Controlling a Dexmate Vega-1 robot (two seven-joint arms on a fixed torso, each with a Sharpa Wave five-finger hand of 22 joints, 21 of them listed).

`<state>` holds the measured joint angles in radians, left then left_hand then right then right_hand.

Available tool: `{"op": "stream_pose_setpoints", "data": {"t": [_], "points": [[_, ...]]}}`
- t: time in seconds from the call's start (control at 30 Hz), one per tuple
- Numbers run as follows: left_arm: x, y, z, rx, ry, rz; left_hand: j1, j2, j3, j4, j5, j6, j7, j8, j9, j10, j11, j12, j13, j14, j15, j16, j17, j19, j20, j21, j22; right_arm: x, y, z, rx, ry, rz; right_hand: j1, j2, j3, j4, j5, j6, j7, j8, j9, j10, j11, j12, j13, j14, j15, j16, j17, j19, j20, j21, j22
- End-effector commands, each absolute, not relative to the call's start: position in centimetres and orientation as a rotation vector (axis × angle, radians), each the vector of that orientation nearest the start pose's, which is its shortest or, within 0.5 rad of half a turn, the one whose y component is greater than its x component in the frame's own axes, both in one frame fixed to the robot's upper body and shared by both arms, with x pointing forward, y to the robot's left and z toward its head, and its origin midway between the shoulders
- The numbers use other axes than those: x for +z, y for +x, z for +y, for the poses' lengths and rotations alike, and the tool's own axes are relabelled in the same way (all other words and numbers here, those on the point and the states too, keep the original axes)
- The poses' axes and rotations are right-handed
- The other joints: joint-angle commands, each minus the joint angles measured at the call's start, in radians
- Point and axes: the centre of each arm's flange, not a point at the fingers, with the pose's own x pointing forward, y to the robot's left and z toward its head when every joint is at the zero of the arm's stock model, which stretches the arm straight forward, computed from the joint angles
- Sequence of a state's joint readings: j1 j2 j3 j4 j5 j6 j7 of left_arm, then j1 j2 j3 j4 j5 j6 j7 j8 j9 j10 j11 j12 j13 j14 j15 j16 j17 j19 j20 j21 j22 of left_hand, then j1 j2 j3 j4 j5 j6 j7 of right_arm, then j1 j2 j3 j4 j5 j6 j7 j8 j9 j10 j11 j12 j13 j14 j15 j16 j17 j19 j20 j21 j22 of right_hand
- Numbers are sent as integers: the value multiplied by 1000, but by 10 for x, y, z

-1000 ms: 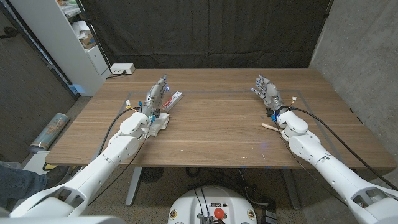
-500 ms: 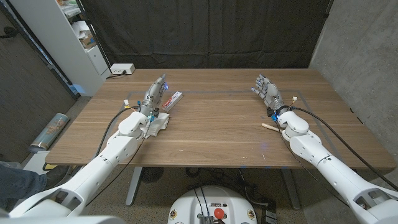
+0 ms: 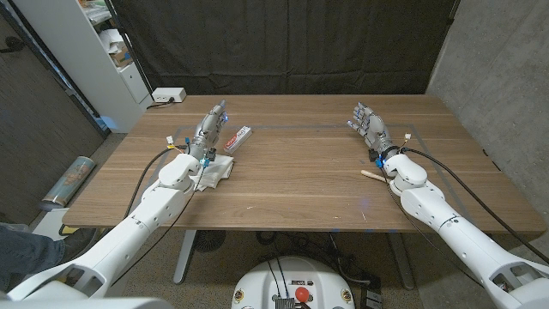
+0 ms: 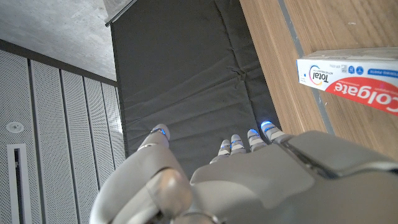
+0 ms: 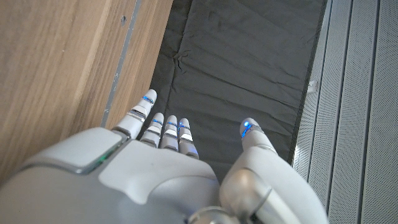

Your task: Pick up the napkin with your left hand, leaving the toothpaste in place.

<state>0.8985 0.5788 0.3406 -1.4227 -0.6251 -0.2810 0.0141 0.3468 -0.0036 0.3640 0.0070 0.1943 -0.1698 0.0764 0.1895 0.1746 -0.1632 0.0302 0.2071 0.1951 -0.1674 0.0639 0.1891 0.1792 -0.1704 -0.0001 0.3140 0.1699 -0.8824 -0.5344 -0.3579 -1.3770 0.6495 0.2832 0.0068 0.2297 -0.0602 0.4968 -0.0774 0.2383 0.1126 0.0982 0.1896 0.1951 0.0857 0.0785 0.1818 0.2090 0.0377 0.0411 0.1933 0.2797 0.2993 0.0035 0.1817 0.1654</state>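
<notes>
Left hand [image 3: 210, 129] hovers over the bench [image 3: 300, 180], fingers [image 4: 239, 144] stretched out straight and slightly apart, gripping nothing. The white napkin [image 3: 216, 171] lies crumpled on the wood just beside the left forearm, near the wrist. The toothpaste [image 3: 238, 137] box lies flat right next to the hand. On the far side, the right hand [image 3: 367, 125] stands with fingers [image 5: 165, 127] spread, empty. A small wooden stick [image 3: 371, 176] lies near the right wrist.

— What do we record on the table [image 3: 300, 180]?
— A small wooden stick [image 3: 371, 176], right of the middle.
— And beyond it?
— A white box [image 3: 169, 95] at the far left corner; black curtain [image 3: 283, 43] behind; shelf [image 3: 107, 43] at left.
</notes>
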Motion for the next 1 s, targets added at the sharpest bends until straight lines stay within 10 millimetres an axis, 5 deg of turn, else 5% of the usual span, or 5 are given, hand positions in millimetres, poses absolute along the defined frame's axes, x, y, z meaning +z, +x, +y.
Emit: {"op": "stream_pose_setpoints", "data": {"t": [0.03, 1.0], "points": [[-11, 621, 306, -171, 25, -653, 5, 7, 0, -5, 2, -4, -6, 4, 2, 3, -6, 8, 3, -10, -5, 5, 2, -55, 4, -5, 4, -27, 639, -289, 213, 42, -614, 3, 5, -3, -3, 8, 9, -2, 7, 3, 9, 3, 9, 0, 3, 3, 7, 1, 6, 2, 8, 6], [-4, 604, 304, -142, 102, -707, 4, 12, 0, -12, 1, 21, -12, 8, 2, 22, -5, 12, -1, 6, -6, 7, 2, -45, 8, -16, 5, -33, 640, -298, 205, 32, -593, 4, 10, -11, -7, 8, 9, -2, 7, 0, 8, 3, 9, -7, 3, 2, 8, -8, 5, 2, 9, 5]]}}
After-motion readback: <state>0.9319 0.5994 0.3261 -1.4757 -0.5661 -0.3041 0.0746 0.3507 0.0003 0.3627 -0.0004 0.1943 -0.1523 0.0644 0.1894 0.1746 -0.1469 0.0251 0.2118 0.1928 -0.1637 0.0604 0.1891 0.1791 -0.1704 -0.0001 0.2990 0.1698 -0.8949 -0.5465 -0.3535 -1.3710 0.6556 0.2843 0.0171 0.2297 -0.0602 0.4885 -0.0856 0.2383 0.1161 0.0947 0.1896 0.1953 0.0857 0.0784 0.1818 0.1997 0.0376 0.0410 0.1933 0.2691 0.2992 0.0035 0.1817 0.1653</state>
